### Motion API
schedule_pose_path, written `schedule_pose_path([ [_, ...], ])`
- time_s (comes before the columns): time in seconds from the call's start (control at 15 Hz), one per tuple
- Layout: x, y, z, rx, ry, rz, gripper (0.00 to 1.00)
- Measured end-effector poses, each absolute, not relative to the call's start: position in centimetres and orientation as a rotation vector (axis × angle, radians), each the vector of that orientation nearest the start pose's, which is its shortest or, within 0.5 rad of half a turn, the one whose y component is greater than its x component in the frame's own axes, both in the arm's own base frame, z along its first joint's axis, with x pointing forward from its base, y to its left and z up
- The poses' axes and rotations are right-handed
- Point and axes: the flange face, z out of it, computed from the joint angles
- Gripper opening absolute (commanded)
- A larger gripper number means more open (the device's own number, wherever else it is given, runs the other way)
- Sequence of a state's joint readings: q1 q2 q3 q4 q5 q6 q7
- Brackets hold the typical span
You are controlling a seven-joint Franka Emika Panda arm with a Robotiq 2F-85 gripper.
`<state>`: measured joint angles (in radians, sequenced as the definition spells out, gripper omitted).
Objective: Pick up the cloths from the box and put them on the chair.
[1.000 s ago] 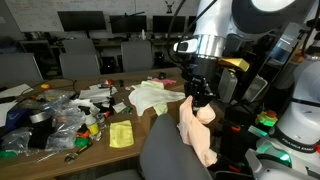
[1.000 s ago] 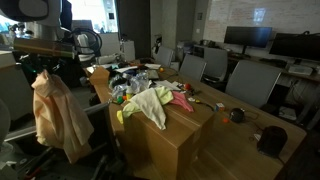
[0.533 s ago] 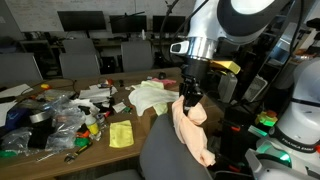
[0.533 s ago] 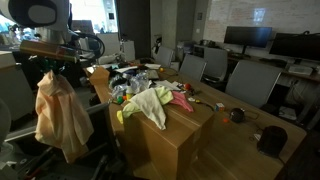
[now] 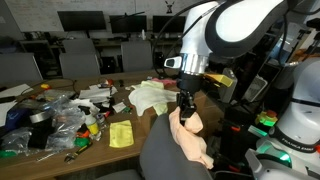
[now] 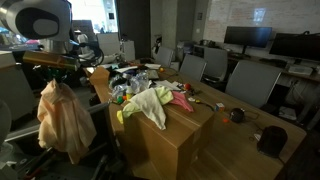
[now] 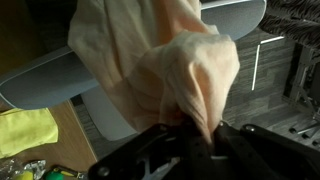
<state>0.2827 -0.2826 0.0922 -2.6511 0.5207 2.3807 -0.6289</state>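
My gripper [image 5: 186,106] [image 6: 57,78] is shut on a peach-pink cloth [image 5: 194,138] [image 6: 62,120], which hangs bunched below it. The cloth hangs right beside the rounded back of the grey chair [image 5: 162,150]. In the wrist view the cloth [image 7: 165,60] fills the middle, pinched between my fingers [image 7: 196,137], with the chair's grey padding [image 7: 45,88] behind it. The brown cardboard box [image 6: 175,140] stands by the table, and white and pale yellow-green cloths [image 6: 150,104] [image 5: 150,97] lie heaped on top of it.
A small bright yellow square cloth [image 5: 121,134] lies on the wooden table [image 5: 95,150] among clear plastic bags [image 5: 55,118] and clutter. Dark office chairs [image 6: 245,80] stand around the table. My arm's white base [image 5: 298,110] is close by.
My gripper has sunk a little with the peach cloth and shifted sideways toward the chair's back. The cloth hangs lower now. The box and its cloths have not moved.
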Motion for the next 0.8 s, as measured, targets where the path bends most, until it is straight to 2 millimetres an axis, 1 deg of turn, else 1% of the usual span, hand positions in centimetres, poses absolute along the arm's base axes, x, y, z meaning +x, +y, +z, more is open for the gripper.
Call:
schedule_pose_path([
  [0.2, 38.3, 16.1, 33.5, -2.687, -0.844, -0.083, 0.03],
  [0.53, 39.2, 18.2, 34.9, -2.696, -0.79, -0.142, 0.03],
  [0.8, 40.3, 18.8, 35.4, -2.706, -0.715, -0.18, 0.03],
])
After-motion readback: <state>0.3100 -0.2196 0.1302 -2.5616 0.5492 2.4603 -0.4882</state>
